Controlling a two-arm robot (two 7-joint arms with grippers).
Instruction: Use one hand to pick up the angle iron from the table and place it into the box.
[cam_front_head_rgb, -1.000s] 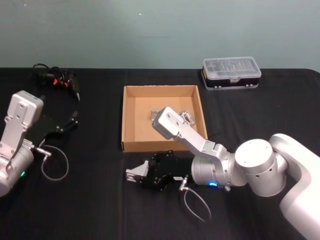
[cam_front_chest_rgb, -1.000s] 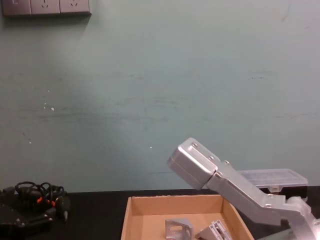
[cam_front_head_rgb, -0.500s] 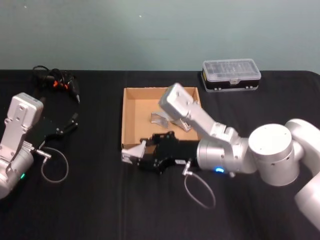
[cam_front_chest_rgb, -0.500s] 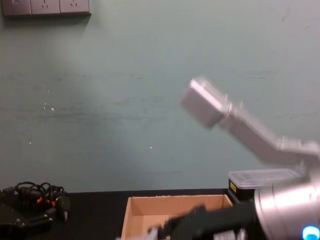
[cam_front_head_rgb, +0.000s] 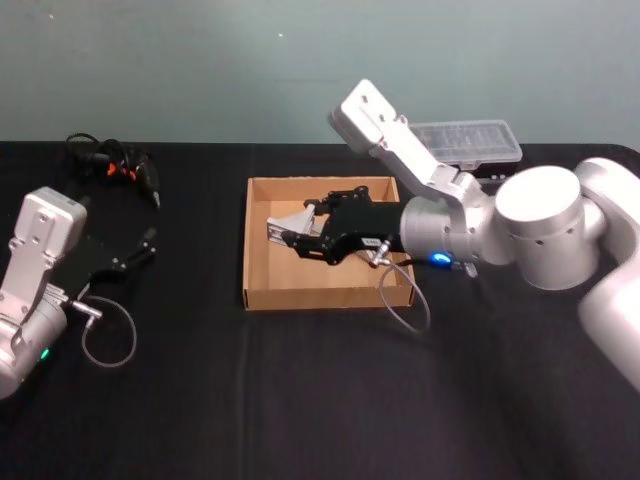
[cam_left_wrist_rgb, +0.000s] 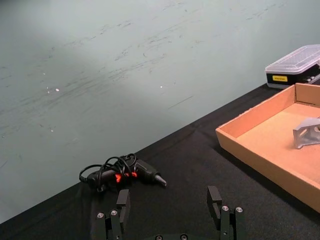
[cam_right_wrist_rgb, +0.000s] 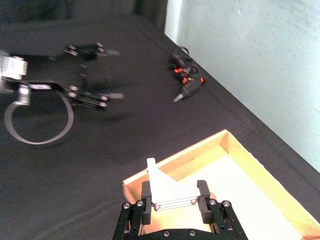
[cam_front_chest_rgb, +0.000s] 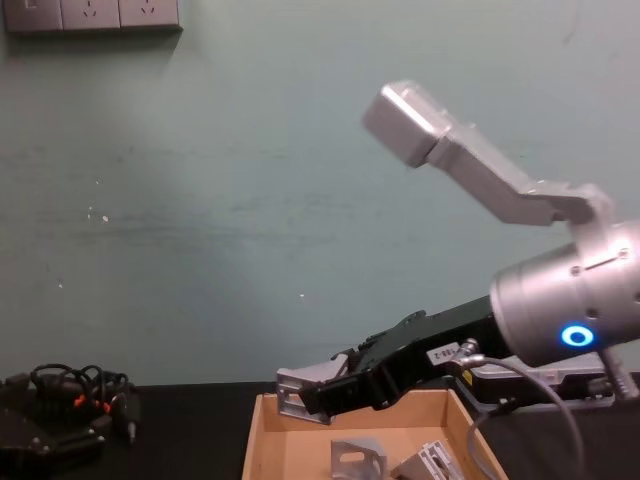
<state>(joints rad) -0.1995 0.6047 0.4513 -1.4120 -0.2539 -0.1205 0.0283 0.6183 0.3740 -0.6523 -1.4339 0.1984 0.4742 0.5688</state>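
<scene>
My right gripper (cam_front_head_rgb: 297, 236) is shut on a silver angle iron (cam_front_head_rgb: 288, 221) and holds it in the air above the left part of the tan cardboard box (cam_front_head_rgb: 258, 297). From the right wrist the angle iron (cam_right_wrist_rgb: 165, 188) sits between the two black fingers (cam_right_wrist_rgb: 146, 201), with the box's floor (cam_right_wrist_rgb: 240, 190) below. From the chest it (cam_front_chest_rgb: 297, 391) hangs just over the box's far wall (cam_front_chest_rgb: 262, 412). Two more angle irons (cam_front_chest_rgb: 357, 459) lie inside the box. My left gripper (cam_left_wrist_rgb: 168, 202) is open and parked over the black table (cam_front_head_rgb: 300, 400) at the left.
A clear-lidded black case (cam_front_head_rgb: 470, 141) stands behind the box at the right, partly behind my right arm. A black corded tool with orange marks (cam_front_head_rgb: 116, 161) lies at the back left. A grey cable loop (cam_front_head_rgb: 105, 336) hangs by my left arm.
My right gripper has risen from the table in front of the box and swung back over the box, carrying the angle iron. The left arm has not moved.
</scene>
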